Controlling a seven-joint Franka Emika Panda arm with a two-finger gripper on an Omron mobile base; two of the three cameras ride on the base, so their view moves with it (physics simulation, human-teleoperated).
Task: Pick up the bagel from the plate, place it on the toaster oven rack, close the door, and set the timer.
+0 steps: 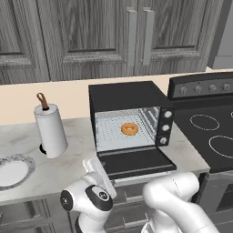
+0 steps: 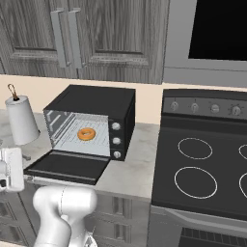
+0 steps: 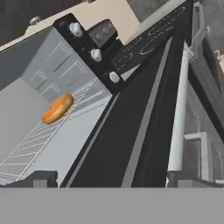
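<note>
While the bagel (image 1: 129,129) rests on the toaster oven rack (image 1: 119,131), the door (image 1: 136,162) lies fully lowered. A lift begun off-centre on the handle (image 3: 178,118) could let the door slip and drop back, or shift the oven. The gripper (image 3: 107,178) is held low at the door's near edge, spread wide and empty. The plate (image 1: 13,170) sits far left.
</note>
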